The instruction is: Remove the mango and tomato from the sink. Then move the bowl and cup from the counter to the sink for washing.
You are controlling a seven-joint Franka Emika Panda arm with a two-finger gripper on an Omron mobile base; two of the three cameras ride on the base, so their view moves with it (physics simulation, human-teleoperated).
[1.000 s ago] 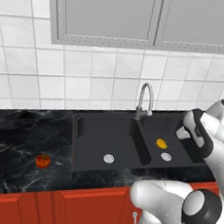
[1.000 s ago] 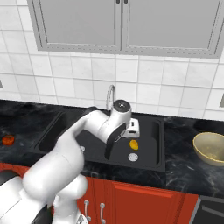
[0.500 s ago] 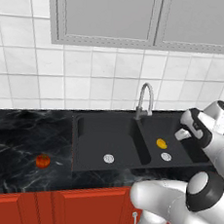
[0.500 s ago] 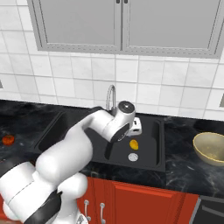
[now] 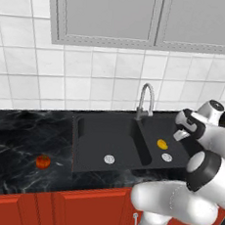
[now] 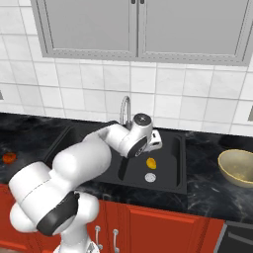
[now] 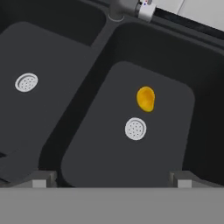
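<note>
the gripper (image 7: 112,177) hangs above the sink's (image 7: 87,57) right basin, jaws spread wide and holding nothing. the mango (image 7: 145,99) lies on that basin's floor just beside the drain (image 7: 135,128), ahead of the fingertips and slightly right, its long axis pointing roughly away from them.

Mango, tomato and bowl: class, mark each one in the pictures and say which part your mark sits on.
mango (image 7: 145,99): hand view, middle of the yellow fruit.
tomato (image 5: 43,162): left base view, centre of the red ball.
bowl (image 6: 239,168): right base view, pale inside wall.
</note>
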